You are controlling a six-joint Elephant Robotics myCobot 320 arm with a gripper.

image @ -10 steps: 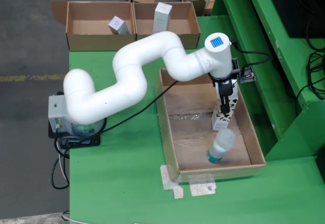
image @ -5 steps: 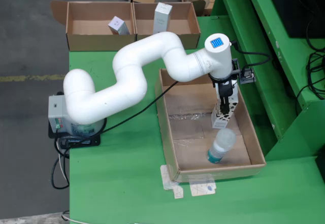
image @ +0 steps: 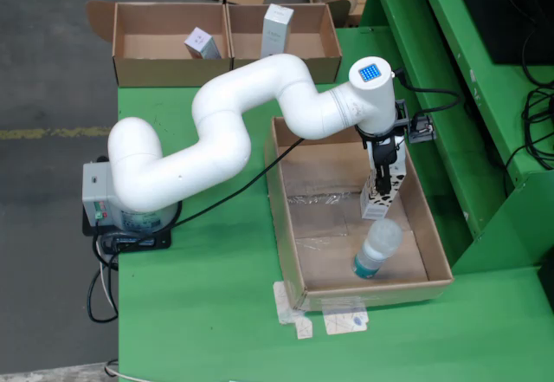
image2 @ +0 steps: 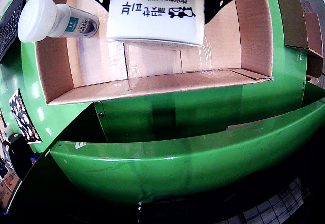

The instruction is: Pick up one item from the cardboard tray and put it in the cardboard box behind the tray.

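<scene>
From above, the white arm (image: 216, 139) is seen reaching into the cardboard tray (image: 286, 226) on the green worktop (image: 199, 313). The tool (image: 379, 193) is closed around a small white carton (image: 377, 203). A bottle (image: 377, 248) lies nearby. Two boxes (image: 225, 44) stand behind.

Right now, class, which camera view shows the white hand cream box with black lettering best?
The view that rides on the end effector: the white hand cream box with black lettering fills the top of the picture, its print readable though upside down. In the view from above, the box is small and partly hidden under the end effector.
</scene>
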